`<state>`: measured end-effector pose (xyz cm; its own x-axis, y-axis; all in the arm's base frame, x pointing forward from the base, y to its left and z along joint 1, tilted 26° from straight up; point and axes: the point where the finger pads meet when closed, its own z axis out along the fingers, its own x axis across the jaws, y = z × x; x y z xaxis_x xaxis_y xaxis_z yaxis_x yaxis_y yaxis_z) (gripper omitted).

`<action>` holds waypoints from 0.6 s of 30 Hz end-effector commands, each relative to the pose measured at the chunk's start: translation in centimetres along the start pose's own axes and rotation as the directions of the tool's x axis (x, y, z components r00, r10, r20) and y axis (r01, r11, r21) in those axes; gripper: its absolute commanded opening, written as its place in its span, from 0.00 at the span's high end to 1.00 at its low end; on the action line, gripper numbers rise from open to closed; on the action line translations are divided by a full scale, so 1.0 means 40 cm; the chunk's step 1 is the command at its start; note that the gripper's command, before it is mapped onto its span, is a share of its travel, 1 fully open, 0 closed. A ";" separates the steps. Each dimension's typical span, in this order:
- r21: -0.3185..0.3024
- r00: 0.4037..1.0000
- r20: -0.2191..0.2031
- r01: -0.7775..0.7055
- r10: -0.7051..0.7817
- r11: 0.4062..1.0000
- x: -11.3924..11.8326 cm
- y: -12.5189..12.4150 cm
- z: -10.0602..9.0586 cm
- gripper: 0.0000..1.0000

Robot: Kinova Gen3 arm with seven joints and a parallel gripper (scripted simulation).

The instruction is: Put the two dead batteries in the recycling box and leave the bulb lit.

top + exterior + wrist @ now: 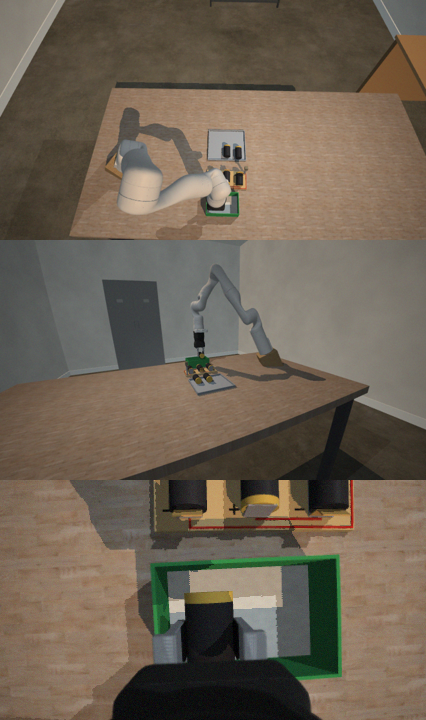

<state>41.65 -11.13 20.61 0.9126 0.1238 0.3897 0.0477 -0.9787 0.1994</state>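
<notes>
Battery (208,622) in pincer (209,645) over green box (330,610), lower end hidden.

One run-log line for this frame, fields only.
tool: shut on battery | position: above green recycling box | holder: three batteries | tray: two batteries

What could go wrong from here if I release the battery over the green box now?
The gripper holds the battery toward one side of the green recycling box, near that wall; a drop could clip the rim and roll out. The battery holder sits close beside the box, so swinging away low might knock its seated batteries. Whether this one is truly dead cannot be seen.
</notes>
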 end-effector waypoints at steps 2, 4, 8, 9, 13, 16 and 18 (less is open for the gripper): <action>0.007 1.000 0.000 0.009 -0.009 1.000 0.002 -0.012 0.011 0.43; 0.007 1.000 0.000 0.009 -0.009 1.000 0.002 -0.013 0.017 0.43; 0.007 1.000 0.000 0.009 -0.009 1.000 0.002 -0.013 0.043 0.43; 0.007 1.000 0.000 0.009 -0.009 1.000 0.002 -0.013 0.051 0.43; 0.007 1.000 0.000 0.009 -0.009 1.000 0.002 -0.013 0.081 0.43; 0.007 1.000 0.000 0.009 -0.009 1.000 0.002 -0.013 0.103 0.43; 0.007 1.000 0.000 0.009 -0.009 1.000 0.002 -0.013 0.115 0.43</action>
<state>43.19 -12.55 17.12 0.9128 0.1157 0.3916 0.0342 -0.9773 0.2090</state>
